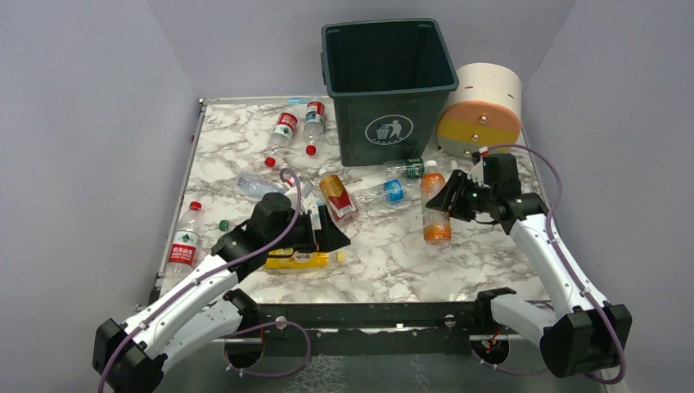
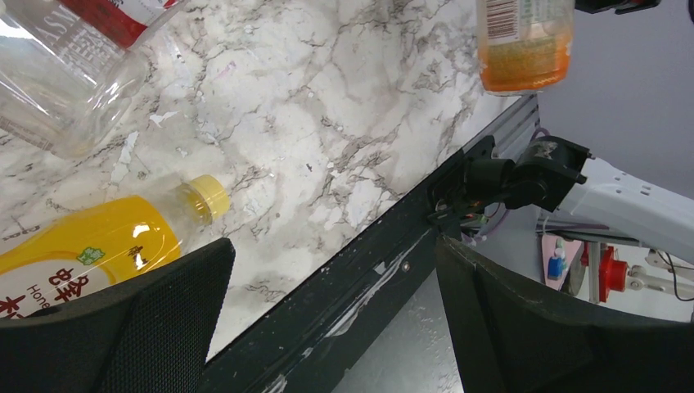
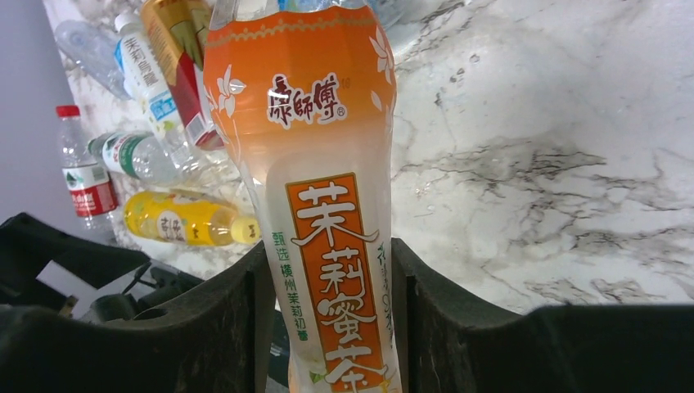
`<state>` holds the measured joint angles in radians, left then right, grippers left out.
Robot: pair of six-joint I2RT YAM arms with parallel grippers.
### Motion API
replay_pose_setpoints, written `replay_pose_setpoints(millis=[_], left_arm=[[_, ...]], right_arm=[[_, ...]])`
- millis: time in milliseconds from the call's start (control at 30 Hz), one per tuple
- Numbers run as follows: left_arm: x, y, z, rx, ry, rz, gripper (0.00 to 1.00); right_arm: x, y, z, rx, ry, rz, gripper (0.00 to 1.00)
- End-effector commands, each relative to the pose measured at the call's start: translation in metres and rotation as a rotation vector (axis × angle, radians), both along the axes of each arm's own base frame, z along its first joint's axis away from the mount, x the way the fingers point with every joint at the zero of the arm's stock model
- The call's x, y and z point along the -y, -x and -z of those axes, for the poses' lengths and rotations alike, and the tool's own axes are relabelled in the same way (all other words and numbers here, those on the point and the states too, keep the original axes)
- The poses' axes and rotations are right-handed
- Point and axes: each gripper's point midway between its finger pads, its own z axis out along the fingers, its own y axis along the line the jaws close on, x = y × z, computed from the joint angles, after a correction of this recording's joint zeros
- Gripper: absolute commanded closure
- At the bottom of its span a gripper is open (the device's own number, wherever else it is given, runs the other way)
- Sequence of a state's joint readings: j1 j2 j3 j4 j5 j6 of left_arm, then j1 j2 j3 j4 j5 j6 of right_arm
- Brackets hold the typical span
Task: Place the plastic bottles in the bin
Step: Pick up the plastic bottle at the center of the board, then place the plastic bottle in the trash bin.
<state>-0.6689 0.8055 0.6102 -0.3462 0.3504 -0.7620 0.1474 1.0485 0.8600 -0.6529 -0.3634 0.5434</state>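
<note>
Marble-patterned surface point(image 1: 385, 254), seen from above, is strewn with about a dozen bottles point(image 1: 285, 128). None shows inside the dark mouth of the bin point(image 1: 393, 131), upper centre, so the job looks barely begun. Right of centre, the right gripper point(image 1: 448, 203) is clamped on the orange bottle point(image 1: 436, 214), just below and right of the bin; whether it rests on the surface or hangs clear cannot be told. Lower left of centre, the left gripper point(image 1: 331, 232) hangs with jaws apart over the yellow bottle point(image 1: 299, 259), which lies on its side near the bottom edge. A green-label bottle point(image 1: 409, 169) and a blue-label bottle point(image 1: 389, 191) lie between the orange one and the bin's foot. A cylinder point(image 1: 483, 110) sits just beside the bin on the right. Bare marble at lower centre offers the most room; grey walls point(image 1: 98, 164) hem both sides.

Left wrist view: fingers point(image 2: 123, 327) spread wide with nothing between them. The yellow bottle sits at lower left beside one, and the surface's dark rail point(image 2: 368, 270) runs diagonally close by.

Right wrist view: both fingers press the orange bottle's label. Judged from here, it must clear the tall rim, and every other bottle is yet to be carried.
</note>
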Motion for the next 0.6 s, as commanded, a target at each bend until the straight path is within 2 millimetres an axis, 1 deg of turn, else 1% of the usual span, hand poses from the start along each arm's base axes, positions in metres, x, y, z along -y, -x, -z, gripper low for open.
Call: replay_pose_setpoints(millis=[0,100,267,467,567], left_arm=[[0.007,0.0,0.001,0.012,0.042,0.025,0.01],[0.008,0.002,0.008,0.007,0.04,0.036,0.01],[0.007,0.004,0.019,0.011,0.03,0.053,0.01],[0.01,0.006,0.037,-0.005,0.042,0.064,0.01],[0.012,0.006,0.043,-0.016,0.058,0.066,0.01]], right_arm=[[-0.019,0.004,-0.024,0.049,-0.072,-0.064,0.51],[-0.026,0.007,-0.023,0.053,-0.075,-0.089,0.51],[-0.042,0.013,-0.014,0.048,-0.058,-0.138,0.51],[-0.067,0.021,0.005,0.028,-0.028,-0.202,0.51],[-0.082,0.023,0.015,0.019,-0.023,-0.238,0.51]])
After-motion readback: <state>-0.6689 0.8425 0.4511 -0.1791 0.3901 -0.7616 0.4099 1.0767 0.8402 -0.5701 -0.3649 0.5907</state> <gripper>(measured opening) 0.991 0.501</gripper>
